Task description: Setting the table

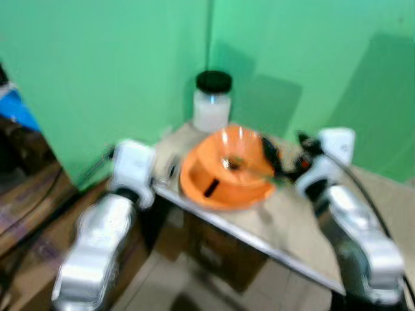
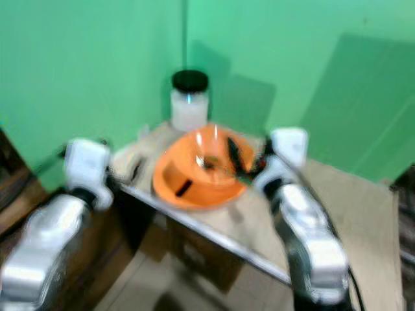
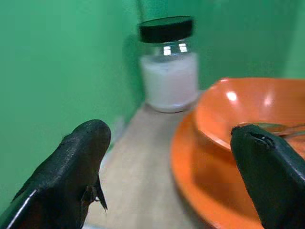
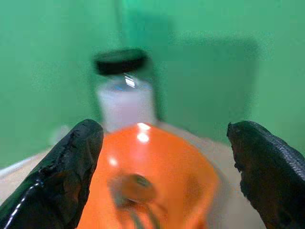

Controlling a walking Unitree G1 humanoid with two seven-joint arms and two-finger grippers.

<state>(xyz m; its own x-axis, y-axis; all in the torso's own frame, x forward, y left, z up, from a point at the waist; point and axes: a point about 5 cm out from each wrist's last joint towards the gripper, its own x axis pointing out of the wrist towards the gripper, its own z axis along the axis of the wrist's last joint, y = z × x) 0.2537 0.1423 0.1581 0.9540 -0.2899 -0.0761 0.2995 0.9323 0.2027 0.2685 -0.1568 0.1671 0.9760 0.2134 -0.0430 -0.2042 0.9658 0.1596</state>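
Note:
An orange bowl [image 1: 230, 162] rests on an orange plate [image 3: 200, 176] on a small table [image 1: 292, 227] set in a green corner. A spoon [image 3: 274, 128] lies inside the bowl. Behind them stands a glass jar [image 1: 212, 103] with a black lid and white contents. My left gripper [image 1: 191, 179] is open at the plate's left edge, one finger over the bare tabletop and the other short of the plate. My right gripper [image 1: 285, 155] is open at the bowl's right side, and in the right wrist view the bowl [image 4: 152, 176] sits between its fingers. The head views are blurred.
Green walls [image 1: 130, 58] close in behind and to the left of the table. A cardboard box [image 1: 220, 249] sits under the table. Brown furniture and a cable [image 1: 26, 194] lie at the far left, with something blue [image 1: 19, 110] above.

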